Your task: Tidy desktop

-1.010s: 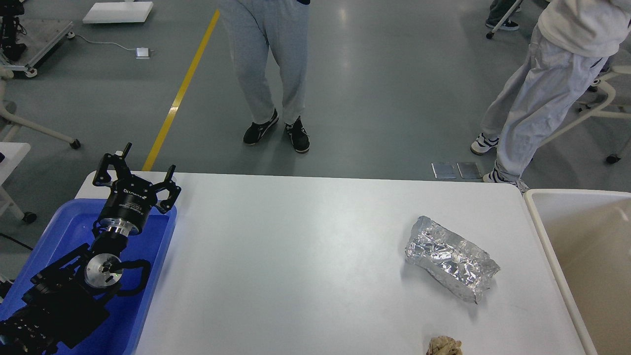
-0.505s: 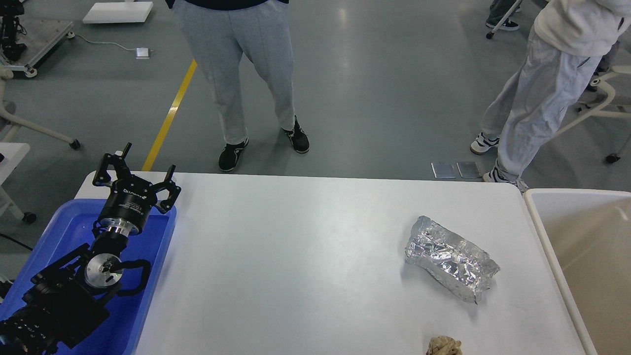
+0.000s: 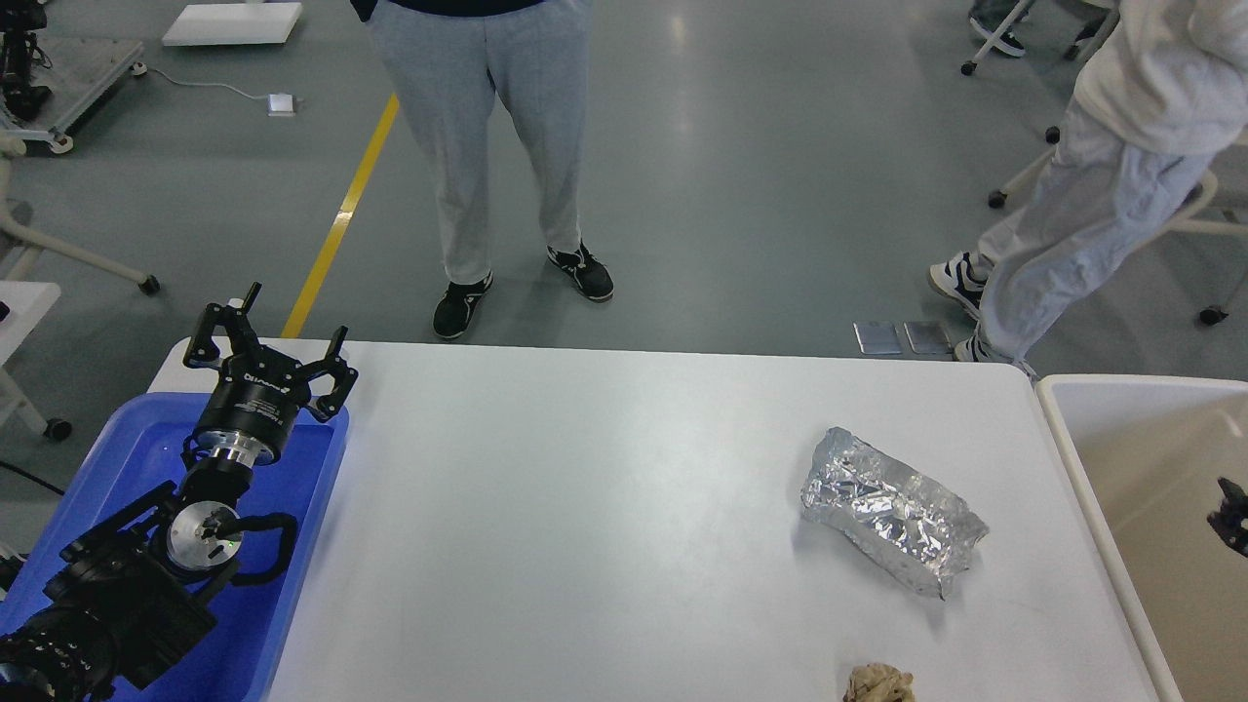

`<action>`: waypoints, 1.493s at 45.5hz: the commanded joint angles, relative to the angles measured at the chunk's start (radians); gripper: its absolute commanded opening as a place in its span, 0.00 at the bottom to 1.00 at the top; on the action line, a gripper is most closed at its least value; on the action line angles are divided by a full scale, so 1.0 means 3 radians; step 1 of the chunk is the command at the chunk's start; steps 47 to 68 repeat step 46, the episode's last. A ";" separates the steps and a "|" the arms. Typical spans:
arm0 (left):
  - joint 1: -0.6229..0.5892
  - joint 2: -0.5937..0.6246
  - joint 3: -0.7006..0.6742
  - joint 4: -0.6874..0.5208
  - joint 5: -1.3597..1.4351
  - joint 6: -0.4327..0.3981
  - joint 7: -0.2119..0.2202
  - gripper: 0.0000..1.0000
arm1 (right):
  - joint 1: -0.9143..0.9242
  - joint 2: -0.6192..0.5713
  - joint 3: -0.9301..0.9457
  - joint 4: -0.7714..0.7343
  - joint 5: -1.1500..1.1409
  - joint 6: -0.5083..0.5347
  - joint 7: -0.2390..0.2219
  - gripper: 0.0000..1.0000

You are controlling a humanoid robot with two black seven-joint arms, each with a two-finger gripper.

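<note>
The white desktop fills the middle of the head view. A crumpled silver foil packet lies on its right part. A crumpled brownish paper ball lies at the front edge, cut off by the frame. My left gripper is open and empty, held above the far end of the blue tray at the left. A small dark part of my right gripper shows at the right edge, over the cream-white bin; its fingers cannot be told apart.
The blue tray stands on the desktop's left end and the open bin stands beside its right end. One person stands just beyond the far edge, and another is at the far right. Chairs and a yellow floor line lie behind.
A dark part of my right gripper has come into view at the right edge over the bin. The people behind the table have shifted. My left arm and the foil have not moved.
</note>
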State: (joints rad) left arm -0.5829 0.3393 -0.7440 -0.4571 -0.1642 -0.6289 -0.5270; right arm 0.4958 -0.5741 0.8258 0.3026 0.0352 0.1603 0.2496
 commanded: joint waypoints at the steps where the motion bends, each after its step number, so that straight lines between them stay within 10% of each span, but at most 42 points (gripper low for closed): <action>1: 0.0000 -0.0001 0.0000 0.0000 0.0000 0.0000 -0.0002 1.00 | -0.0389 0.0022 0.1142 0.0867 -0.0357 0.0135 0.0150 0.99; 17: 0.0000 0.0004 0.0000 0.0000 0.0000 0.0000 -0.0002 1.00 | -0.0753 0.0722 0.2294 0.2013 -0.1621 0.0217 0.0150 0.99; 68: 0.0000 -0.0001 0.0000 0.0000 0.0000 0.0000 -0.0002 1.00 | -0.0492 0.1085 0.2105 0.1926 -0.1692 -0.0049 0.0145 0.99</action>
